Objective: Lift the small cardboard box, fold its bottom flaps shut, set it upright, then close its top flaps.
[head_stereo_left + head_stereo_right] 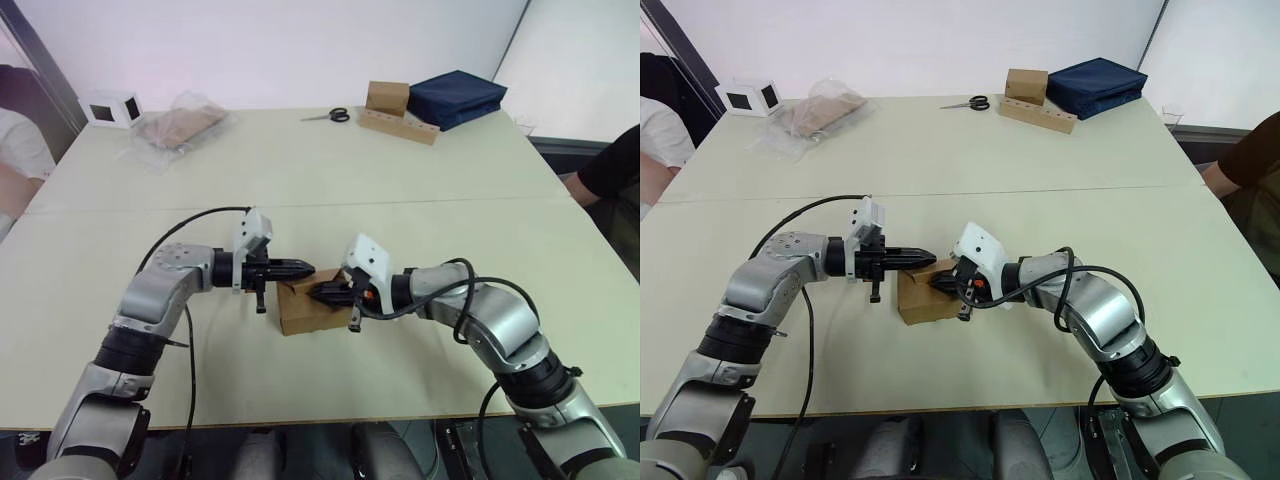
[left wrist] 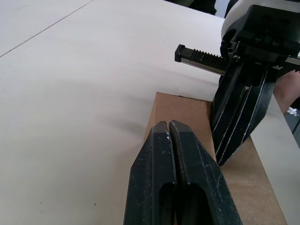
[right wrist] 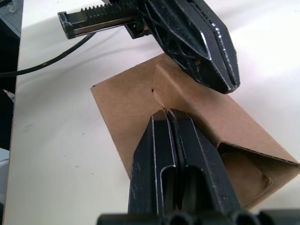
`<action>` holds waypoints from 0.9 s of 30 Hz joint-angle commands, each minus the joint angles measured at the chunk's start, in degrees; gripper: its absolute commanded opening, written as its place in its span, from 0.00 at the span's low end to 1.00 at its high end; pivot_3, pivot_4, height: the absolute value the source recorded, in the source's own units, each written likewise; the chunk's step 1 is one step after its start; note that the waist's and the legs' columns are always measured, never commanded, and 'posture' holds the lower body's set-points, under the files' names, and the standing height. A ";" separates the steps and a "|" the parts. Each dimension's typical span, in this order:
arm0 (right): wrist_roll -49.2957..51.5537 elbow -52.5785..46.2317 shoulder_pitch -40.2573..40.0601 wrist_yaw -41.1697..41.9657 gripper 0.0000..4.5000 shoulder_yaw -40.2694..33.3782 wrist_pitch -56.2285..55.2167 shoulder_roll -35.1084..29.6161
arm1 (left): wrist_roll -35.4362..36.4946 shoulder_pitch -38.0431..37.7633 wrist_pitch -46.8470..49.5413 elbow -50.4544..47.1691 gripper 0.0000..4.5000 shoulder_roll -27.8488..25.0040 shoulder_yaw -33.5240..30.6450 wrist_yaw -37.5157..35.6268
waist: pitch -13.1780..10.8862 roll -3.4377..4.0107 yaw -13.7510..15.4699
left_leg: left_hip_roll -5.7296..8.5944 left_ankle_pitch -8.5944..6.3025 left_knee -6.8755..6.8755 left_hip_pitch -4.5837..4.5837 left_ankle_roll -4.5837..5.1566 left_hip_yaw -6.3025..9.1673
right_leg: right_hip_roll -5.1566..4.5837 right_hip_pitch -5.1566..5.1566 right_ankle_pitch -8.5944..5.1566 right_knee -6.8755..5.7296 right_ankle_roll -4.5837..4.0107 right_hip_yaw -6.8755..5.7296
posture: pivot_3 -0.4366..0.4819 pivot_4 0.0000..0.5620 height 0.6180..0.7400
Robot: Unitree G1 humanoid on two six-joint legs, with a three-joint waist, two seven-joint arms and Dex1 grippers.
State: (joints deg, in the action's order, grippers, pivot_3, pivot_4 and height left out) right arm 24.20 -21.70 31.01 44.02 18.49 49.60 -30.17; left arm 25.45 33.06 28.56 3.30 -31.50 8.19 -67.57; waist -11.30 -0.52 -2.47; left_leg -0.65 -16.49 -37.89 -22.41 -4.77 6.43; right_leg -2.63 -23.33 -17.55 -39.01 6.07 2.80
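Head views: small cardboard box sits on the table near its front edge, between both arms. Left gripper and right gripper meet tip to tip over its top — both with fingers pressed together, gripping nothing. Far side: scissors, tan carton on a holed wooden bar, navy bag, white cube, plastic bag.

Left wrist view: closed tips over the box top, right gripper just beside.

Right wrist view: closed tips at a flap seam; one flap partly raised.
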 commanded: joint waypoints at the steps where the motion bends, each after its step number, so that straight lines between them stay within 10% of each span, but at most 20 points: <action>1: -0.87 0.30 0.49 -0.62 0.00 -0.21 -0.06 0.34 | 0.03 0.30 -0.06 -1.80 0.01 -0.41 0.12 -0.93 | 0.00 0.00 0.00 | 0.00 0.00 0.00 0.00 0.00 0.00 | 0.00 0.00 0.00 0.00 0.00 0.00 | 0.48 0.27 1.00; 17: 11.54 -4.72 3.20 1.18 0.00 -12.09 7.49 -0.64 | -3.98 -2.30 -3.84 -2.00 0.01 -0.64 1.93 -0.58 | 0.00 0.00 0.03 | 0.00 0.00 0.00 0.00 0.00 0.01 | 0.00 0.00 0.00 0.00 0.00 0.00 | 0.48 0.27 1.00; 27: 6.10 -0.50 1.97 -0.26 0.00 -6.09 3.41 0.01 | -1.96 -3.56 -1.04 -6.20 0.01 -1.86 -0.30 -0.27 | 0.00 0.00 -0.02 | 0.00 0.00 0.01 0.00 0.01 0.00 | 0.01 -0.01 0.00 0.00 0.00 0.00 | 0.48 0.27 1.00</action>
State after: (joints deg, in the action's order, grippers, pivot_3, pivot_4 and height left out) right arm 30.73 -22.09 32.65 43.73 11.78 54.50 -31.01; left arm 22.69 29.85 26.24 -1.25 -32.49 8.75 -68.16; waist -11.30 -0.52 -2.49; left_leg -0.65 -16.50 -37.88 -22.41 -4.76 6.43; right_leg -2.62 -23.34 -17.55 -39.01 6.07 2.80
